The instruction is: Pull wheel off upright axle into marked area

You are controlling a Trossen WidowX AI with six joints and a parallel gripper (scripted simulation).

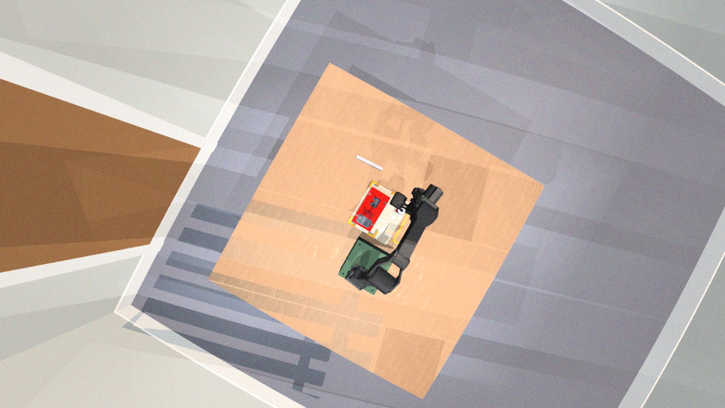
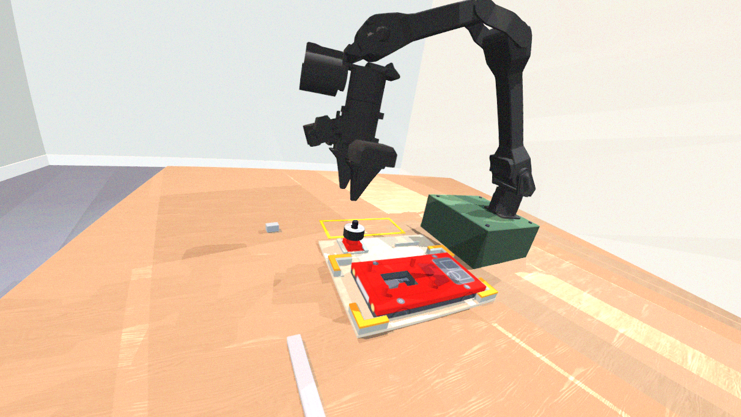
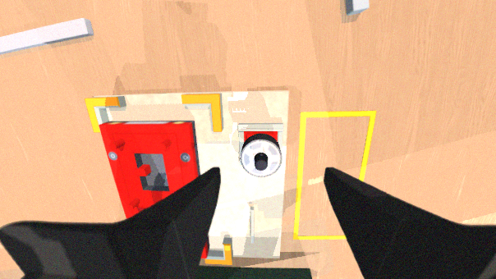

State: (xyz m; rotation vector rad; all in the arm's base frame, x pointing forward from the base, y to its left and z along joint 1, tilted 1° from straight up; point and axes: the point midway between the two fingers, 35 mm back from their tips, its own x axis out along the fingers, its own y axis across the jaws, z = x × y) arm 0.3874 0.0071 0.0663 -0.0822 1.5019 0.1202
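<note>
The wheel [image 2: 353, 232] [image 3: 260, 159] [image 1: 399, 210], white with a black rim, sits on the upright black axle on a small red block at the corner of the pale board [image 2: 346, 295] [image 3: 263, 230]. The marked area is a yellow outlined rectangle [image 3: 301, 176] [image 2: 331, 222] on the table right beside that corner. My gripper [image 2: 352, 191] [image 3: 272, 173] hangs open and empty well above the wheel, fingers pointing down. In the wrist view the wheel lies just beyond and between the two fingertips.
A red plate [image 2: 414, 287] [image 3: 148, 156] [image 1: 369, 207] with a square cut-out lies on the board between orange corner brackets. The green arm base [image 2: 476, 233] stands behind the board. A white bar [image 2: 305, 378] [image 3: 45, 34] and a small grey block [image 2: 272, 227] [image 3: 356, 6] lie on the table.
</note>
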